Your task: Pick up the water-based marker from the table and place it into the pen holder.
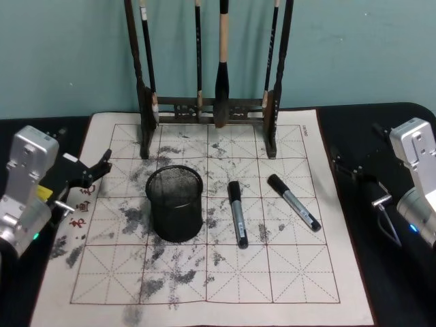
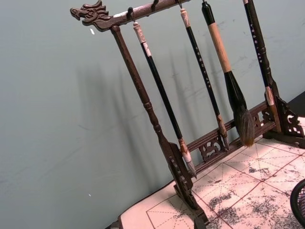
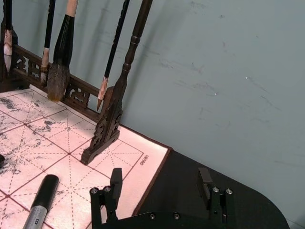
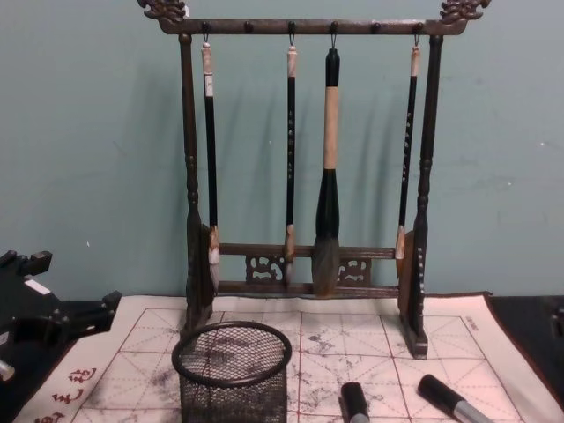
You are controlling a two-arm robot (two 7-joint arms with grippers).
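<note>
A small round black wire-mesh pen holder (image 1: 175, 204) stands upright on the white felt calligraphy mat with red grid lines and ink stains (image 1: 300, 272), which covers most of the dark tabletop (image 1: 371, 133). Two black-capped, grey-barrelled markers lie flat on the mat to the holder's right. The nearer marker (image 1: 238, 214) is just beside the holder and the farther marker (image 1: 293, 202) is angled toward the right edge. Nothing tells which one is water-based.

The right pincer (image 3: 160, 183) hovers over the tabletop by the mat's right border, spread wide and empty. The left pincer (image 1: 95, 170) sits at the mat's left edge, apparently parted, and also holds nothing. The pick has not begun.

The right arm looks better placed, and the farther marker is the easier reach. A good grasp would turn the wrist so the fingers close across the barrel, not along it. It would come down at mid-length to keep the pen level, then lift clear of the holder's rim before tipping the pen upright. The tall dark wooden brush rack with hanging brushes (image 4: 424, 176) stands behind, so the carry should stay low and forward.
</note>
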